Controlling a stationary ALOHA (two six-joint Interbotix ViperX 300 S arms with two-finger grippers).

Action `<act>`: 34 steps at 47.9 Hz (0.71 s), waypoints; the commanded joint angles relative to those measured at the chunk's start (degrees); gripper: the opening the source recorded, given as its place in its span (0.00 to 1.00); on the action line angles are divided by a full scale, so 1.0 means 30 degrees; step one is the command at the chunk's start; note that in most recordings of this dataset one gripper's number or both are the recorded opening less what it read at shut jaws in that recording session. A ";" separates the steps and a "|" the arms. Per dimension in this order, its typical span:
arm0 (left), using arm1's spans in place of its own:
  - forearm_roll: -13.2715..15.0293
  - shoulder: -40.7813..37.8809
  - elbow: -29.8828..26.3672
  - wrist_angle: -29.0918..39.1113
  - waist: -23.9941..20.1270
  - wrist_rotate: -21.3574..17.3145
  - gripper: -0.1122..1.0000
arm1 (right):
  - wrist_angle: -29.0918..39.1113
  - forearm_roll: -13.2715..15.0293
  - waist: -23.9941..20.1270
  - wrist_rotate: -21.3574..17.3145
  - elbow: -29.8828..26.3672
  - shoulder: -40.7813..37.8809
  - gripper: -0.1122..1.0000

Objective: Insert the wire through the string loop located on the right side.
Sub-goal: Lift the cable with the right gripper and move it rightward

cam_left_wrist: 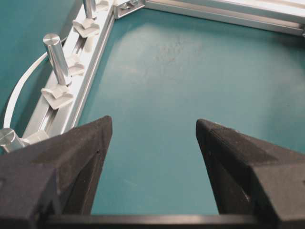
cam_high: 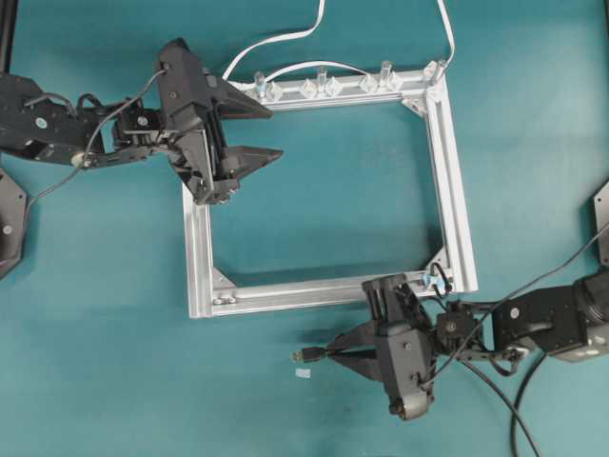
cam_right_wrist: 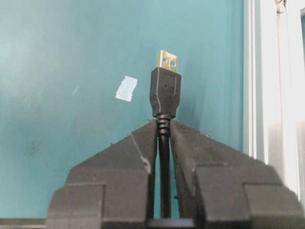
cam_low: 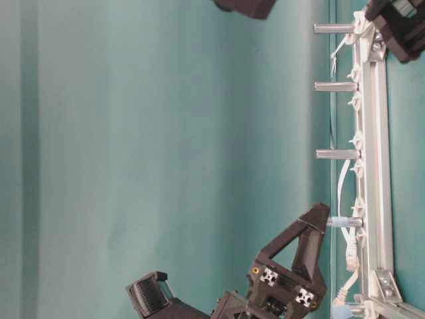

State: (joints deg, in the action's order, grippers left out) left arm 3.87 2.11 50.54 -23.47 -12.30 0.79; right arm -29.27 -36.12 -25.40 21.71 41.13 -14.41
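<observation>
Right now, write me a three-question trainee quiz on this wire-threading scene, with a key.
1. True or false: the right gripper is shut on the wire just behind its plug.
2. The left gripper is: A) open with nothing between its fingers, B) shut on the flat white cable, C) shut on a metal post.
3. Fill in: in the overhead view, the string loop sits at the aluminium frame's lower ____ corner.

Key: 1 true. 2 A. 3 right; the wire's plug points away from that corner, toward the left of that view.
</observation>
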 commanded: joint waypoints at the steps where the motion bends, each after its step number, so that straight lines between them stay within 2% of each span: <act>1: -0.0059 0.0469 -0.0352 -0.0088 0.0059 0.0088 0.75 | 0.0000 0.0059 0.0059 0.0029 -0.0234 0.0674 0.20; 34: -0.0059 0.0498 -0.0264 -0.0088 0.0059 0.0088 0.75 | 0.0000 0.0059 0.0059 0.0029 -0.0029 0.0732 0.20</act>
State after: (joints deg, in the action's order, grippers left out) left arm 3.87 2.11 50.54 -23.47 -12.30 0.88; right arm -29.00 -36.04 -25.31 21.71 41.13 -14.33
